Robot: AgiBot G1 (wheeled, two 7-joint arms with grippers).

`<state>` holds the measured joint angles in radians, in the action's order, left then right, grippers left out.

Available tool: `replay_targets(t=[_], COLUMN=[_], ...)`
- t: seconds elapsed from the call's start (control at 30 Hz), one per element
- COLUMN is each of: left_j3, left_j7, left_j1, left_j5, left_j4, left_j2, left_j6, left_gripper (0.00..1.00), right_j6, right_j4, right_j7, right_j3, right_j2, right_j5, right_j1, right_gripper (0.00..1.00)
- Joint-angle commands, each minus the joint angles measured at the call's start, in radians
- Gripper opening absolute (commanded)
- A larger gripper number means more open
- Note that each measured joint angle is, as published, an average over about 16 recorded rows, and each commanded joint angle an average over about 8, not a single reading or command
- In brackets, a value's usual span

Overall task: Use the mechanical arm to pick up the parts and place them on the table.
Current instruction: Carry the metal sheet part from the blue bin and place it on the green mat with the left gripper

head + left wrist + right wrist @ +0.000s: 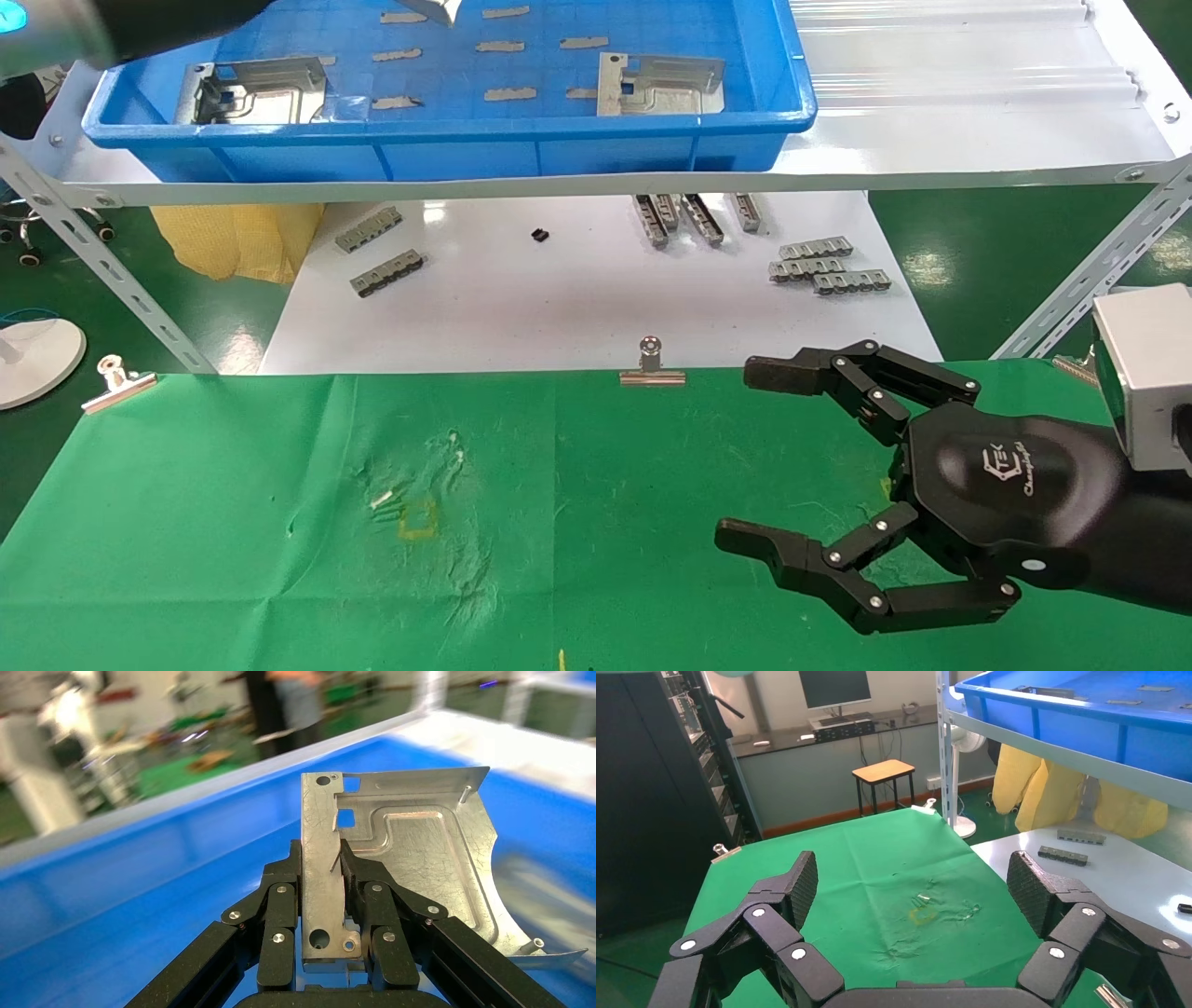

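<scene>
My left gripper point(322, 862) is shut on the edge flange of a silvery ribbed part point(415, 850) and holds it upright above the blue tray. In the head view only the left arm point(121, 28) and a tip of that part point(438, 9) show at the top edge. Two more parts lie in the tray, one on the left point(261, 89) and one on the right point(661, 84). My right gripper point(750, 457) is open and empty, well above the right side of the green table point(233, 522). The right wrist view shows its spread fingers point(800, 885) above the cloth point(877, 846).
The blue tray point(447, 130) stands on a raised white shelf with slanted metal legs point(102, 261). Below it lies a white board point(577, 308) with grey slotted strips point(829, 266). Binder clips point(652, 368) point(116, 382) hold the cloth's far edge.
</scene>
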<state>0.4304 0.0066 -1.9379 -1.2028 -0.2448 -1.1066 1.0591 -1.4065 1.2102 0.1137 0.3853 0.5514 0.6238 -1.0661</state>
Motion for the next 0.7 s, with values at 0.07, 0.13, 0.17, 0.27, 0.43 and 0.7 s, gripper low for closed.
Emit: replay_targets(t=[0.07, 0.13, 0.17, 0.27, 0.43, 0.7], left_j3=[-0.026, -0.033, -0.036, -0.038, -0.002, 0.154], left_j7=[0.061, 0.108, 0.132, 0.209, 0.330, 0.486], left_j1=[0.023, 0.038, 0.045, 0.070, 0.146, 0.324], left_j5=[0.047, 0.065, 0.072, 0.092, 0.128, 0.158], left_j4=[-0.026, -0.038, -0.044, -0.069, -0.183, -0.377], left_j2=[0.058, 0.096, 0.114, 0.170, 0.263, 0.373], left_j6=[0.141, 0.239, 0.291, 0.430, 0.542, 0.534], left_gripper=[0.00, 0.00, 0.00, 0.00, 0.00, 0.00], right_j6=[0.000, 0.000, 0.000, 0.000, 0.000, 0.000], right_j4=[0.000, 0.000, 0.000, 0.000, 0.000, 0.000], right_j7=[0.000, 0.000, 0.000, 0.000, 0.000, 0.000], right_j3=[0.000, 0.000, 0.000, 0.000, 0.000, 0.000], right_j2=[0.000, 0.000, 0.000, 0.000, 0.000, 0.000], right_j5=[0.000, 0.000, 0.000, 0.000, 0.000, 0.000], right_j1=[0.000, 0.000, 0.000, 0.000, 0.000, 0.000], right_gripper=[1.00, 1.00, 1.00, 1.00, 1.00, 1.00])
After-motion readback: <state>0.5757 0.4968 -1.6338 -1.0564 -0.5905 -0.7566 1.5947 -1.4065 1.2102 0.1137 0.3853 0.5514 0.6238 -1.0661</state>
